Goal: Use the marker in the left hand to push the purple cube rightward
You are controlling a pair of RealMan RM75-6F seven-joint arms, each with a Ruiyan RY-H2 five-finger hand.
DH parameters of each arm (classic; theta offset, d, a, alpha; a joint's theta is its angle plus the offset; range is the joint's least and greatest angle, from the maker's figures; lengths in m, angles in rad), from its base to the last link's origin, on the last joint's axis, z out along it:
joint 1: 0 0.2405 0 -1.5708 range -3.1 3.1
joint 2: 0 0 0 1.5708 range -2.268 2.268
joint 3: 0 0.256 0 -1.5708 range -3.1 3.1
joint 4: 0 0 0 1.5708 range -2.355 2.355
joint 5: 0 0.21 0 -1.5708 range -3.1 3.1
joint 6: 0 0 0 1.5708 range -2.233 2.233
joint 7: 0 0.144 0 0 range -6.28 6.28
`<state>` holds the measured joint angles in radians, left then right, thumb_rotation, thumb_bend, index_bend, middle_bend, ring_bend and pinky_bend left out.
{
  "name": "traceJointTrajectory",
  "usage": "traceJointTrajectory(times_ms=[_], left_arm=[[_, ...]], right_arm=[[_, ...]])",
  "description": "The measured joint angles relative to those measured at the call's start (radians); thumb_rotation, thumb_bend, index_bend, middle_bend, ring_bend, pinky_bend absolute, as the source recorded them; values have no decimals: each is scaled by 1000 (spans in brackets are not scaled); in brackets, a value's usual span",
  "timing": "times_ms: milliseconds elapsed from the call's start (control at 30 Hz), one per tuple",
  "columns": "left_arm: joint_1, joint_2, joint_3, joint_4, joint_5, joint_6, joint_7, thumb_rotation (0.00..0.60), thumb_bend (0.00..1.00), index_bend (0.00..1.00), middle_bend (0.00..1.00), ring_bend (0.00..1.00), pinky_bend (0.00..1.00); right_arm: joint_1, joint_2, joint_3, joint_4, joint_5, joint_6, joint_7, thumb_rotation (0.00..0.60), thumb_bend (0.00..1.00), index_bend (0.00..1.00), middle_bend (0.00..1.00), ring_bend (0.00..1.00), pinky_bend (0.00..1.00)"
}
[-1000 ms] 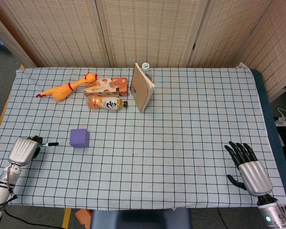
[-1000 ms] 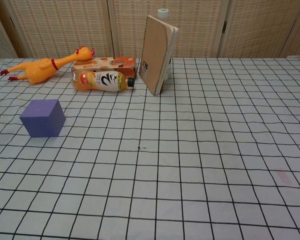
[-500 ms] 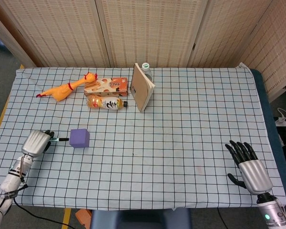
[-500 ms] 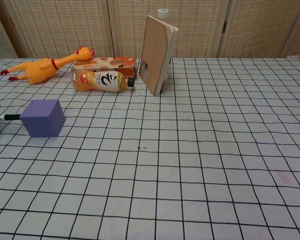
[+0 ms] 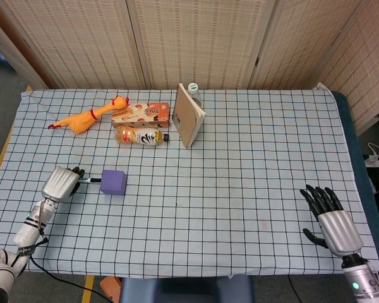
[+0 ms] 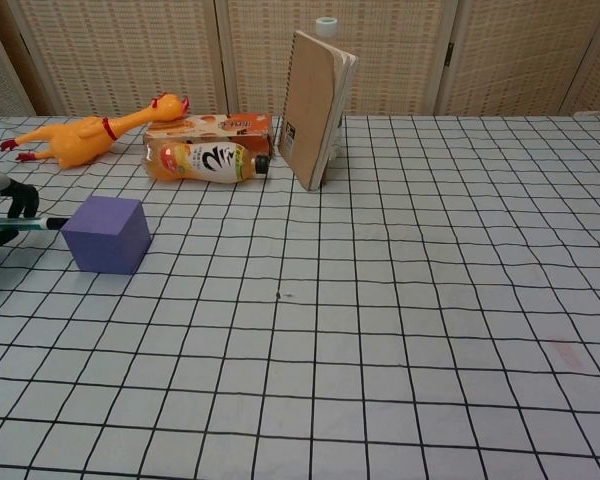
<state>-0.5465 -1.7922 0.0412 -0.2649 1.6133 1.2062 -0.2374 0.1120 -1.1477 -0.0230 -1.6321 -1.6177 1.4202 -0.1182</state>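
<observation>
Checked tablecloth (image 5: pixel 240 189), left hand (image 5: pixel 61 184) low beside purple cube (image 5: pixel 113 182).

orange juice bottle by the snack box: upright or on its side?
On its side. The orange juice bottle lies flat in front of the snack box, its dark cap pointing toward the notebook.

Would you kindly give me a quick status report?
Left hand grips marker, tip at purple cube. Right hand open, idle. Path rightward unobstructed.
</observation>
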Motion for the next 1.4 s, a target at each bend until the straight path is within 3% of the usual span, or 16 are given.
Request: traceJointTrajectory(times_ms=[733, 1400], left_arm=[[-75, -22, 3, -211, 23, 38, 177, 600, 622, 782, 787, 697, 811], [-130, -24, -39, -413, 4, 4, 383, 600, 618, 781, 788, 697, 810]], right_arm=[[-13, 44, -7, -17, -25, 34, 59, 600, 135, 0, 0, 0, 0], [-22, 78, -9, -23, -35, 53, 115, 600, 135, 0, 0, 0, 0]])
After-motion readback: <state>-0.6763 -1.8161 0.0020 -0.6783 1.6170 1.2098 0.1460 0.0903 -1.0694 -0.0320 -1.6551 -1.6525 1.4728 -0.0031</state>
